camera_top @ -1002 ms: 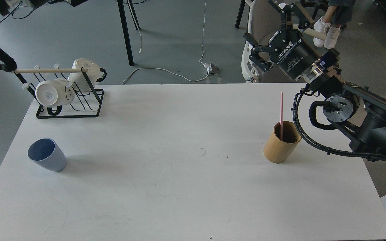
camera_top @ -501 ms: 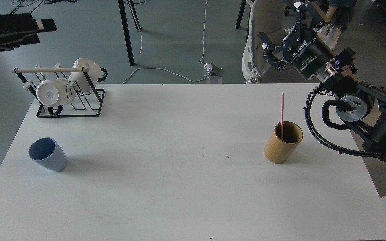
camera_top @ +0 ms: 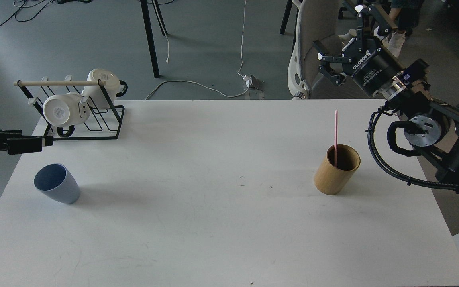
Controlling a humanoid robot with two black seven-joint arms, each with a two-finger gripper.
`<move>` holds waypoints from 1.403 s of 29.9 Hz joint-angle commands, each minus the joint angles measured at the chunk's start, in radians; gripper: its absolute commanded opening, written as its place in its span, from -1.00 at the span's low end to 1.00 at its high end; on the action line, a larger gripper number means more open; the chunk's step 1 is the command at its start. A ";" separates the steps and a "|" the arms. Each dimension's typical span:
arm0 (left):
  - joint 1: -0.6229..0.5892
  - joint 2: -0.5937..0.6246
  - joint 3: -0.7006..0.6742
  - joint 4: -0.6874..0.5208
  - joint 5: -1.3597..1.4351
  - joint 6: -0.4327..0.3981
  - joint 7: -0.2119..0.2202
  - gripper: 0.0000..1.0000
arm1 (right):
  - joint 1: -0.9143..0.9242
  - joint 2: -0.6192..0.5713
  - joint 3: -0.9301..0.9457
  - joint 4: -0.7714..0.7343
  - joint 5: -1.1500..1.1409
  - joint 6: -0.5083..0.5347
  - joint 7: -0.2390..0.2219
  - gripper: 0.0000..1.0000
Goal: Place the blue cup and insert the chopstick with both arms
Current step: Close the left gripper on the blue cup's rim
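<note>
The light-blue cup [camera_top: 56, 184] stands upright near the table's left edge, with nothing in it. The pink-red chopstick [camera_top: 336, 129] stands upright in the tan wooden cup [camera_top: 336, 169] on the right side of the table. My left gripper [camera_top: 40, 142] comes in low from the left edge, just above and behind the blue cup and apart from it. It is dark and I see it side-on, so its fingers do not separate. My right gripper [camera_top: 339, 34] is open and empty, held high beyond the table's far right edge, behind the wooden cup.
A black wire rack [camera_top: 82, 127] with a pale wooden rod [camera_top: 58, 83] holds two white mugs [camera_top: 64, 111] at the far left corner. The white table [camera_top: 229, 223] spans the view. A chair [camera_top: 313, 48] and cables lie on the floor beyond.
My left arm has come down from the upper left to the table's left edge, near the blue cup. My right gripper has moved slightly to the right. Cups and chopstick have not moved.
</note>
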 commanded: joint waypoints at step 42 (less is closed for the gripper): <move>0.202 -0.186 0.004 0.279 0.042 0.086 0.000 -0.06 | -0.025 0.002 -0.002 0.005 0.000 0.000 0.000 0.98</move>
